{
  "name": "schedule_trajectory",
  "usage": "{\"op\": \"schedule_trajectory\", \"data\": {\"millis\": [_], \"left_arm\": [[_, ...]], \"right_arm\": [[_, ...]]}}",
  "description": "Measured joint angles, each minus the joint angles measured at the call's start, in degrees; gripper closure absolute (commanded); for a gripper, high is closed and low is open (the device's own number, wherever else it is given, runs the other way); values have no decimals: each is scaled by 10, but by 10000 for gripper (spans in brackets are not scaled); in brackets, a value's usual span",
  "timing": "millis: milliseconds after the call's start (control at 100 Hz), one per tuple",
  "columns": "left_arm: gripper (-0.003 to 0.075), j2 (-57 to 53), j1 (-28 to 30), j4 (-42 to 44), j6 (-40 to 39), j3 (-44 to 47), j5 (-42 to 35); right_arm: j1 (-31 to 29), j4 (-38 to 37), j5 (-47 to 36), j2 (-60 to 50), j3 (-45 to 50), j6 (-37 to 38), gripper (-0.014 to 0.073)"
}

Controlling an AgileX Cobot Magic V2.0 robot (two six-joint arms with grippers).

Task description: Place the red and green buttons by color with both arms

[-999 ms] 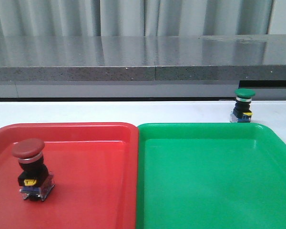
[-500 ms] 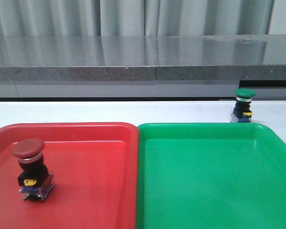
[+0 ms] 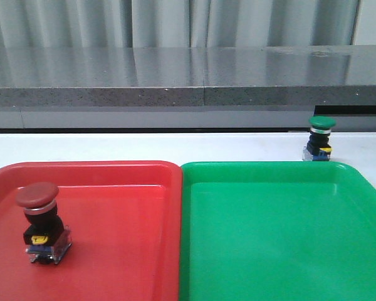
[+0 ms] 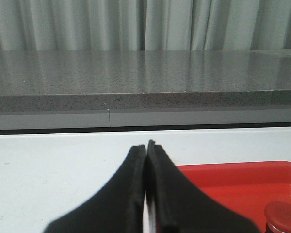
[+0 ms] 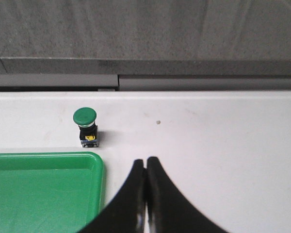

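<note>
**Green button waits off its tray, right claw the nearer one**

Starting close in: the red button [image 3: 40, 221] stands upright inside the red tray [image 3: 125, 251], toward its left side, cap up, yellow tab facing the camera. By the look of it, that half of the sorting is done. In the left wrist view the left claw [image 4: 146, 145] hangs over the white desk [image 4: 48, 165] just short of the red tray's corner, fingers pressed together and holding nothing, with the red cap peeking in at the frame's edge.

Next door, the green tray [image 3: 282, 238] sits touching the red one, and nothing lies in it.

Now further out, and here is the one that matters: the green button [image 3: 319, 138] stands upright on the bare desk, just beyond the green tray's far right corner, near it but outside the rim. In the right wrist view the right claw [image 5: 146, 161] is also pinched shut and empty, hanging over the desk beside the tray's edge. The green button lies ahead of the tips and off to the tray side, stem vertical, cap on top.

The right arm is plainly the nearer, so I'd expect it to take this one: spread the fingers, swing toward the tray corner, and come down around the black body below the cap.
</note>
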Motion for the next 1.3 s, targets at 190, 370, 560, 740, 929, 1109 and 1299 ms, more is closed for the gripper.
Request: {"op": "schedule_trajectory", "data": {"millis": [190, 370, 560, 740, 929, 1109, 1299], "left_arm": [[741, 0, 0, 0, 0, 0, 0], [741, 0, 0, 0, 0, 0, 0], [741, 0, 0, 0, 0, 0, 0], [741, 0, 0, 0, 1, 0, 0], [741, 0, 0, 0, 1, 0, 0], [741, 0, 0, 0, 1, 0, 0], [741, 0, 0, 0, 1, 0, 0]], "right_arm": [[3, 42, 31, 172, -98, 0, 379], [34, 50, 41, 308, -181, 0, 65], [65, 52, 46, 427, -260, 14, 62], [86, 52, 62, 524, -329, 39, 62], [92, 55, 94, 624, -397, 49, 62], [93, 55, 120, 692, -453, 50, 62], [93, 55, 142, 740, -485, 50, 122]]}}
